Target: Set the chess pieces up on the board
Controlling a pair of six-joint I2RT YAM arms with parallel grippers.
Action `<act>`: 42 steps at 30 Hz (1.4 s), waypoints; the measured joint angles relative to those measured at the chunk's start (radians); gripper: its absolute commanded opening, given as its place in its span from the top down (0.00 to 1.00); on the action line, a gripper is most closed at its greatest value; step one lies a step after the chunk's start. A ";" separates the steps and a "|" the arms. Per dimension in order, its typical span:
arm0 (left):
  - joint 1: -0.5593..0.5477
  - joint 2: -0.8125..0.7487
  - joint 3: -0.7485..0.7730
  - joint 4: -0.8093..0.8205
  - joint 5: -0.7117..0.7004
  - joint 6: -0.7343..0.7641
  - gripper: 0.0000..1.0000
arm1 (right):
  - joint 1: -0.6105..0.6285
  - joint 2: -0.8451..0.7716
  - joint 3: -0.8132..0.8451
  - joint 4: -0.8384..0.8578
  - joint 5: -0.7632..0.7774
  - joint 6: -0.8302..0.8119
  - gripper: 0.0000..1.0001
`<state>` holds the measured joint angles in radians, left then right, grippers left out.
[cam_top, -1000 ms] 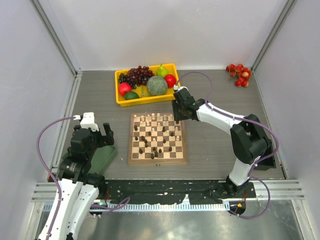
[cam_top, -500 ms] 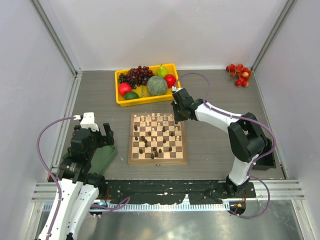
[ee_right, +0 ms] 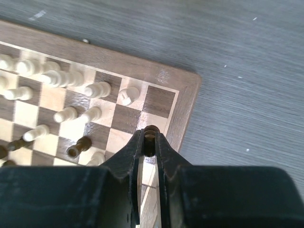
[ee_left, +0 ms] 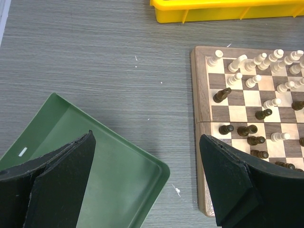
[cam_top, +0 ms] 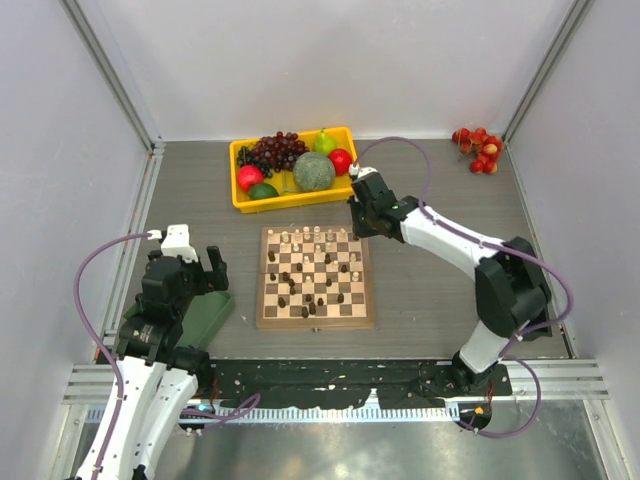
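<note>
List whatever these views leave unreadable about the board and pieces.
- Right wrist view: the right gripper covers all but the top of the held chess piece; its kind is unreadable.
- Left wrist view: the board is cut off by the right edge and partly hidden by the left gripper.
- Top view: the chess pieces are too small to identify.

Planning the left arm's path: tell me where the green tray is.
Top view, near left: the green tray lies just left of the chessboard, not touching it, partly beneath the left tool.

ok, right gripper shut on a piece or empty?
Shut on one: the right gripper pinches a small chess piece above the board.
</note>
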<state>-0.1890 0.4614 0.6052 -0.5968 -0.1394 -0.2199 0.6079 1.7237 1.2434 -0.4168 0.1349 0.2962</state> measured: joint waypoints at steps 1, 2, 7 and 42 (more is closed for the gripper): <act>0.000 0.000 0.000 0.000 -0.001 0.000 0.01 | 0.001 -0.033 -0.006 0.002 0.006 -0.003 0.91; 0.000 -0.001 0.000 0.000 -0.003 0.000 0.01 | 0.002 -0.068 -0.013 0.001 0.010 -0.004 0.91; 0.000 -0.001 0.000 0.000 -0.010 0.000 0.01 | 0.028 -0.255 -0.078 0.014 0.023 0.002 0.91; 0.000 0.035 0.000 0.000 -0.008 0.000 0.01 | 0.513 -0.442 -0.425 -0.067 0.173 0.326 0.91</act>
<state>-0.1890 0.4969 0.6048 -0.5968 -0.1478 -0.2199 1.1213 1.2816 0.8185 -0.4835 0.3080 0.6220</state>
